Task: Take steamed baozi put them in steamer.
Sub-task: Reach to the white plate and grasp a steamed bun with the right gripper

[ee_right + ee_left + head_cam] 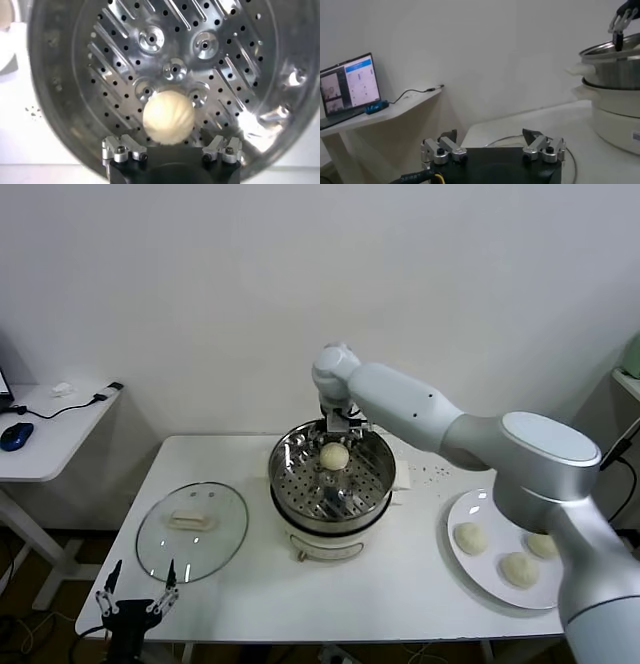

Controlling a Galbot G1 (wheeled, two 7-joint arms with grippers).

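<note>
1. While the left arm waits low at the near left corner of the tabletop (250, 584), the right arm reaches across to the steamer (372, 480).
2. Right gripper (336, 446) hangs over the far side of the steel basket, its fingers (124, 150) set on either side of one baozi (168, 116) but open, not pinching it; whether the bun touches the perforated bottom cannot be told.
3. Three more baozi (470, 537) lie on the white plate (462, 569) to the right of the steamer, well apart from it.
4. Left gripper (492, 150) hovers just beside the glass lid (192, 530), fingers (439, 151) spread and holding nothing.
5. Lid lies flat on the tabletop, left of the steamer.
6. A side desk (45, 439) with a blue mouse (15, 435) stands further left.
</note>
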